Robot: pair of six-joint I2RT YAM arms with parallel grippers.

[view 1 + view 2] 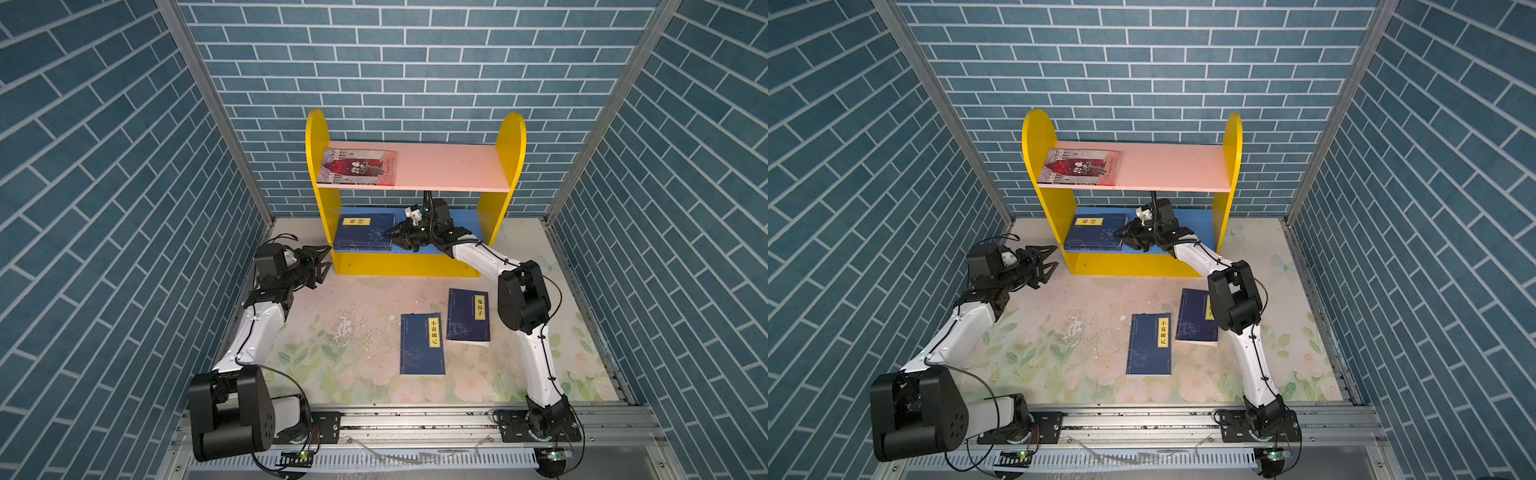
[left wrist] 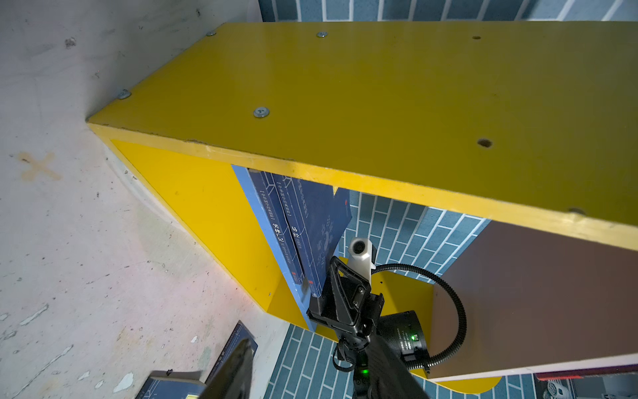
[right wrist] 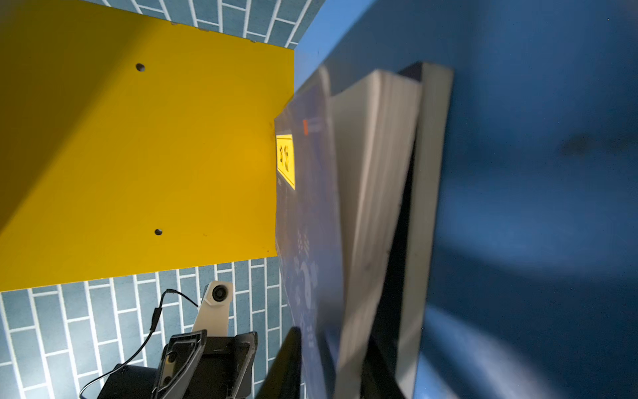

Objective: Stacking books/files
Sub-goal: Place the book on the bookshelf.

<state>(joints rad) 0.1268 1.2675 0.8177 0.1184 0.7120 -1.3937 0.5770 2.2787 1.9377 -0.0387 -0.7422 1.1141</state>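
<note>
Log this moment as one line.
left pincer: open, empty | right pincer: at navy stack's edge, lower shelf | two navy books: on table | illustrated book: top shelf

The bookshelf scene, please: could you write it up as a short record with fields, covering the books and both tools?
upper shelf: red illustrated book, flat, at one end
lower shelf: navy stack of two books
table: nearer navy book and farther navy book, flat, side by side
left tool: open, empty, beside the bookshelf
right tool: at the navy stack's edge, straddling its top book; grip unclear
</note>
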